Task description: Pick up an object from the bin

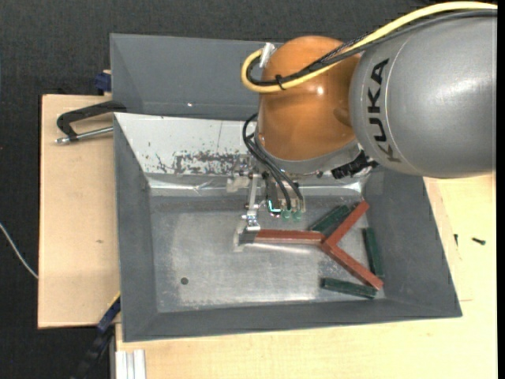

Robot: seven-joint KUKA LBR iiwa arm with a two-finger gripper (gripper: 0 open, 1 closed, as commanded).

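Note:
My gripper (252,221) hangs below the orange cover, over the middle of the bin floor. Its lower end stands right at the left tip of a red three-armed piece (327,242). That piece lies flat in the right half of the bin, one arm pointing left toward the gripper, one up to the right and one down to the right. Dark green bars lie along it: one at its upper arm (331,218), one at its right side (371,251) and one below it (347,288). Whether the gripper touches the red arm's tip I cannot tell.
The arm and its orange cover hide the bin's back right part. The back wall is scuffed with dark specks. A small dark spot lies on the floor at the front left.

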